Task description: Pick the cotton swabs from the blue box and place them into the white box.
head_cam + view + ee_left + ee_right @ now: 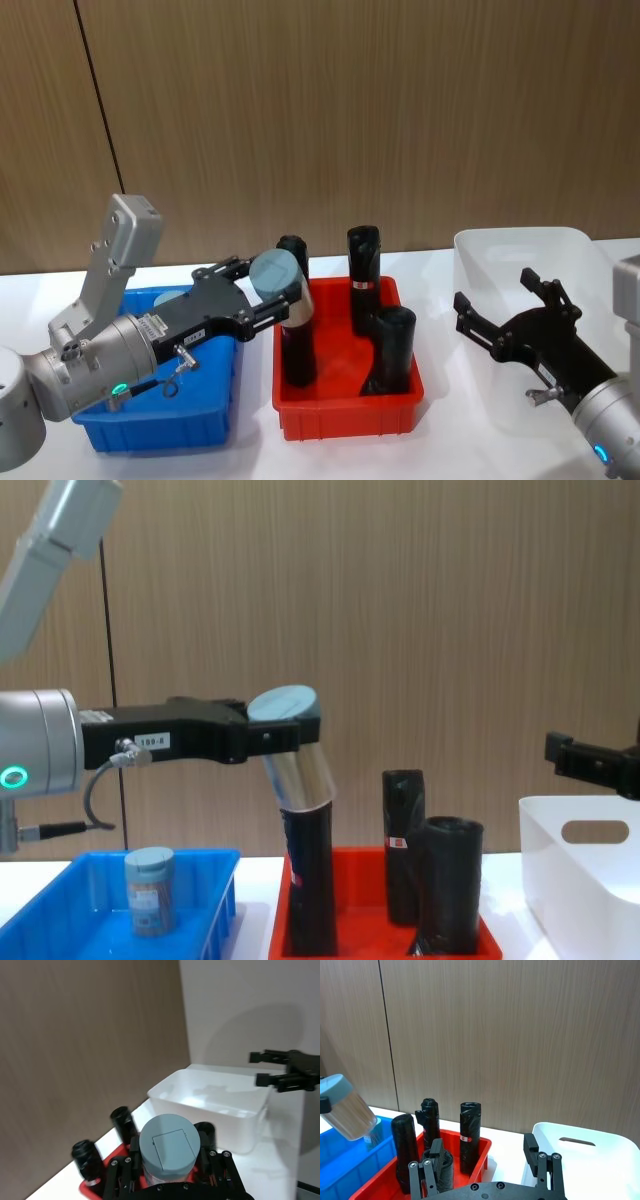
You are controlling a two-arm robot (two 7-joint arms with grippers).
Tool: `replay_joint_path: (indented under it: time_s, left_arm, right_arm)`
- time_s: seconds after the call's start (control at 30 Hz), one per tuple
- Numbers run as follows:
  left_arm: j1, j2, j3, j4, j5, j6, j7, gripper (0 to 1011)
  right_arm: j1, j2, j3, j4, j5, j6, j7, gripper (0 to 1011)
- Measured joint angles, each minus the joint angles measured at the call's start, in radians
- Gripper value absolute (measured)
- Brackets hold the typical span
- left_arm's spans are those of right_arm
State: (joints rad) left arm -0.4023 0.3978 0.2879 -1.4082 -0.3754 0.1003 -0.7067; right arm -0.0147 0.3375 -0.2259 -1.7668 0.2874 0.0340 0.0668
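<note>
- One cotton swab jar (297, 748), clear with a grey-blue lid, was held in the air and tilted, with its lid leaning back toward the blue box (214, 424). In the chest view it hung above the near-left end of the red tray (345, 414), just in front of a tall black roll (311, 880).
- The left gripper (268, 288) had its jaws pinched on this jar from either side, just under the lid. Its arm reached in across the blue box.
- A second jar (150, 889) stood upright inside the blue box, on its floor.
- The blue box sat at the left of the row, just beside the red tray, which held four black rolls on end.
- The white box (512, 243) stood at the right, a little apart from the red tray, with its oval handle cut-out facing forward in the chest view.
- The right gripper (492, 287) hovered over the white box with its jaws spread wide and nothing between them.
- All three bins rested on a plain white table (437, 298).
- Behind the table ran a wall (350, 120) of brown wood-grain panels, split by a dark vertical seam (101, 110) at the left.
- In the left wrist view a plain pale surface (240, 1010) rose beyond the white box, meeting the wood panels at a corner.
</note>
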Motion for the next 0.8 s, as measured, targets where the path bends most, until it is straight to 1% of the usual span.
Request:
replay_joint_path:
  time_s: [0.03,0.13,0.17,0.23,0.37,0.53,0.8]
  left_arm:
    - [-0.002,0.002,-0.001,0.000,-0.008,-0.004,-0.028,671]
    - [-0.005,0.005,-0.001,0.000,-0.020,-0.010,-0.064,671]
    - [-0.007,0.007,-0.002,0.002,-0.028,-0.014,-0.091,671]
    - [-0.010,0.010,-0.003,0.006,-0.038,-0.019,-0.122,671]
    - [-0.013,0.015,-0.004,0.011,-0.054,-0.026,-0.159,671]
    - [-0.011,0.021,-0.004,0.017,-0.065,-0.031,-0.179,671]
    - [0.000,0.031,-0.003,0.021,-0.073,-0.038,-0.185,671]
  right_arm:
    - [0.000,0.000,0.000,0.000,0.000,0.000,0.000,1002]
    - [0.000,0.000,0.000,0.000,0.000,0.000,0.000,1002]
    - [0.000,0.000,0.000,0.000,0.000,0.000,0.000,1002]
    - [0.000,0.000,0.000,0.000,0.000,0.000,0.000,1002]
    - [0.000,0.000,0.000,0.000,0.000,0.000,0.000,1002]
    - [0.000,0.000,0.000,0.000,0.000,0.000,0.000,1002]
    - [0.000,0.000,0.000,0.000,0.000,0.000,0.000,1002]
